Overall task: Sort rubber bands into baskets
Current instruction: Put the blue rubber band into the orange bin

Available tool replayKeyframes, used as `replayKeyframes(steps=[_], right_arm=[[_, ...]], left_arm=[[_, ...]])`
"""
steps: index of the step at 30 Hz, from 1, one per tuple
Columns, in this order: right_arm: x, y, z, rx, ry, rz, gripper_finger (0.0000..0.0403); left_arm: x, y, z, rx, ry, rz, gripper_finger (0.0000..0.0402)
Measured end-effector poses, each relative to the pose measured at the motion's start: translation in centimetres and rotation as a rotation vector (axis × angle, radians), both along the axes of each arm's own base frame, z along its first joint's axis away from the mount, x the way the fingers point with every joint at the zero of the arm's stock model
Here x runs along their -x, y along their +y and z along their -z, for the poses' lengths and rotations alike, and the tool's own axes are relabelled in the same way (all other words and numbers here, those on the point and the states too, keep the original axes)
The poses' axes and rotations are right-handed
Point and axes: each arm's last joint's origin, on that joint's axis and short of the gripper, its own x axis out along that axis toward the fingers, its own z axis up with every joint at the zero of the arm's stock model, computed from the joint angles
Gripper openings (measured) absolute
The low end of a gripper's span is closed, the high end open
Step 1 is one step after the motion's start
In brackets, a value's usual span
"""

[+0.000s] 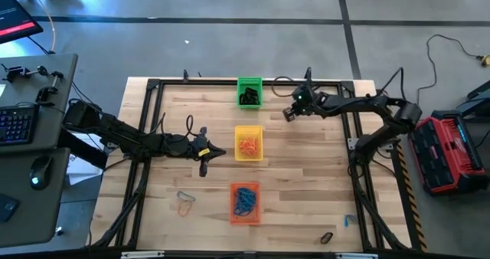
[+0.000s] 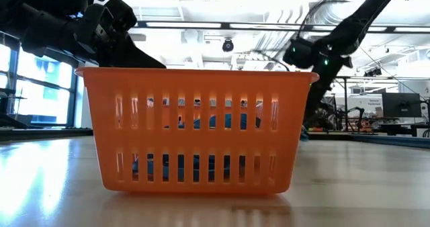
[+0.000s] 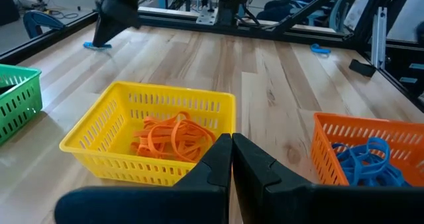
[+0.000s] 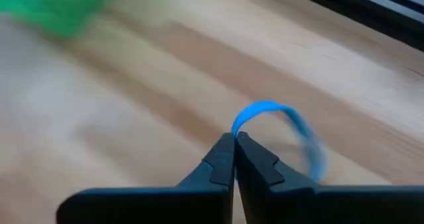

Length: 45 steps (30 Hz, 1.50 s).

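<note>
Above bare wood, right claw (image 4: 234, 139) pinched shut — holding blue rubber band (image 4: 286, 126).

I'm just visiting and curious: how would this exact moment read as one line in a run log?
right gripper: shut on blue rubber band, near green basket | left gripper: shut, empty, beside yellow basket | stage: carrying

Bright ceiling strips and a window glare in the low view, sheening the table (image 2: 376, 187). The orange basket (image 2: 195, 129) looks backlit. The right wrist view is smeared with blur; the high view is evenly lit.
</note>
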Motion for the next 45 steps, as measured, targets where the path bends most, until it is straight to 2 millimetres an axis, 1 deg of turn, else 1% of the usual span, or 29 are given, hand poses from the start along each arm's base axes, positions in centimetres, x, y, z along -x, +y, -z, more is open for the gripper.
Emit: replayKeyframes(steps=[3,5,9,14,19,22,25,27,30,33,35,38,45], right_arm=[[-1.5,2.0,-1.4,0.002,-0.061,-0.088,0.0003],[-2.4,4.0,-2.1,-0.011,-0.087,-0.159,0.0001],[-3.9,9.0,-3.3,-0.043,-0.158,-0.307,0.0],[-5.1,15.7,-4.2,-0.139,-0.261,-0.485,0.0],[-6.6,21.8,-6.1,-0.216,-0.35,-0.639,0.0],[-7.8,24.7,-6.7,-0.263,-0.376,-0.723,0.0],[-9.4,26.8,-6.8,-0.309,-0.37,-0.793,0.0],[-10.7,27.8,-6.6,-0.341,-0.36,-0.827,0.0],[-12.7,28.7,-6.0,-0.392,-0.344,-0.881,0.0],[-14.5,29.1,-5.1,-0.441,-0.321,-0.933,0.0],[-15.3,29.0,-4.3,-0.49,-0.303,-0.953,0.0],[-15.9,28.6,-3.7,-0.543,-0.301,-0.966,0.0],[-16.1,28.3,-3.7,-0.57,-0.312,-0.983,0.0]], left_arm=[[0.0,0.0,0.0,0.0,0.0,0.0,0.0003],[0.0,0.0,0.0,0.0,0.0,0.0,0.0003],[0.0,0.0,0.0,0.0,0.0,0.0,0.0003],[0.0,0.0,0.0,0.0,-0.001,0.0,0.0003],[0.0,0.0,0.0,0.0,-0.001,0.0,0.0003],[0.0,0.0,0.0,0.0,-0.001,0.0,0.0003],[0.0,0.0,0.0,-0.002,-0.001,0.001,0.0003],[0.0,0.0,0.0,-0.008,-0.001,0.002,0.0003],[0.0,0.0,0.0,-0.009,0.0,0.002,0.0003],[0.0,0.0,0.0,-0.009,0.001,0.002,0.0003],[0.0,0.0,0.0,-0.01,0.001,0.003,0.0003],[0.0,0.0,0.0,-0.016,0.004,0.004,0.0003],[0.1,0.0,0.2,-0.022,0.022,0.005,0.0003]])
